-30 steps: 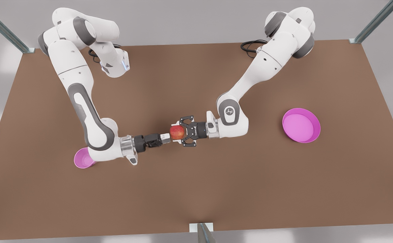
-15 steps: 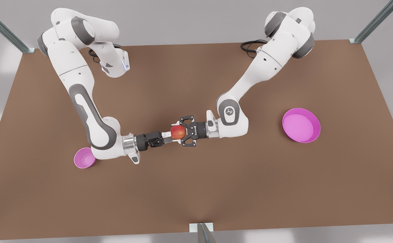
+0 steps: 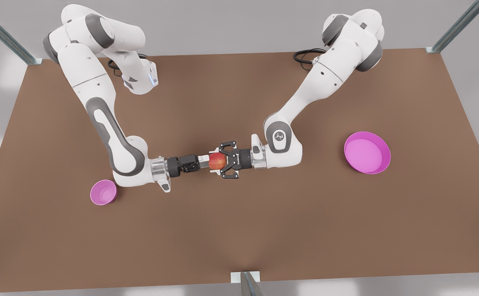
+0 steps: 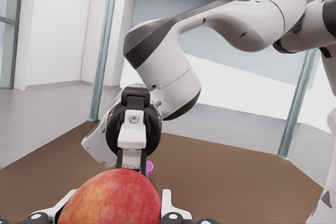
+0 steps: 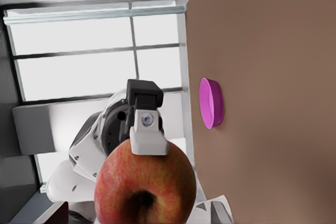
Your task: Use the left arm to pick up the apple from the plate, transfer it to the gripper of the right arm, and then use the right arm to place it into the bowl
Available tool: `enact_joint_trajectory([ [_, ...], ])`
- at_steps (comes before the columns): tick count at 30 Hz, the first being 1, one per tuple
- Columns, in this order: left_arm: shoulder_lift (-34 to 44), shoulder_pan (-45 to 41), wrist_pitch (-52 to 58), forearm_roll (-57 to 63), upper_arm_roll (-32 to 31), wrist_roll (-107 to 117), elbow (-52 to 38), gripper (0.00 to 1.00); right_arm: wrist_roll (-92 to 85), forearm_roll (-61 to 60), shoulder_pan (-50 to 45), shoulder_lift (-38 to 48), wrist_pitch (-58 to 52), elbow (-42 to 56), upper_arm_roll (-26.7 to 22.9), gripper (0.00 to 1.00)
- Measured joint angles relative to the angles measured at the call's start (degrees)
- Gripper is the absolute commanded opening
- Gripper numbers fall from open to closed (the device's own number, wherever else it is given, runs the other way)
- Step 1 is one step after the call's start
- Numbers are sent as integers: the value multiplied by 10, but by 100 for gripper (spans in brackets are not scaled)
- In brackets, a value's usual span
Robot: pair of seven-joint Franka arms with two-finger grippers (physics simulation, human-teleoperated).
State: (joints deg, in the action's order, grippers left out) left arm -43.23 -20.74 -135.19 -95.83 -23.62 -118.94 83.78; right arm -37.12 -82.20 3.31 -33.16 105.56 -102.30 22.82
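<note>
Pink and shallow, the plate (image 3: pixel 367 152) sits near the desk's edge on the front view's right with nothing in it; the right wrist view shows it edge-on (image 5: pixel 211 103). The small pink bowl (image 3: pixel 103 192) stands near the opposite edge, also with nothing in it, just beside the right arm's (image 3: pixel 107 127) wrist.

Neither dish has the apple (image 3: pixel 217 161): it hangs above the middle of the brown desk (image 3: pixel 239 230), well apart from both. It is round and red with yellow-orange patches, and the right wrist view shows the dark hollow at one end (image 5: pixel 145 201).

The left gripper (image 3: pixel 218 160), a wide black linkage claw with white fingertips (image 4: pixel 169 207), is pinched on the apple from the front view's right. The right gripper (image 3: pixel 204 160), slim and black, reaches in from the other side, its 2 fingers (image 4: pixel 130 136) at the fruit; whether they already press it I cannot tell.
</note>
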Motion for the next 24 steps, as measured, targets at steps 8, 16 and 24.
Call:
enact_joint_trajectory([
  [8,-4,0,0,0,0,-10,0,76,-1,-15,-15,-7,23,7,3,100],
  [16,-5,-1,0,0,0,-18,0,76,-6,-41,-27,-12,42,11,4,100],
  [24,-7,-1,0,0,0,-23,0,76,-19,-43,-28,-25,49,15,2,100],
])
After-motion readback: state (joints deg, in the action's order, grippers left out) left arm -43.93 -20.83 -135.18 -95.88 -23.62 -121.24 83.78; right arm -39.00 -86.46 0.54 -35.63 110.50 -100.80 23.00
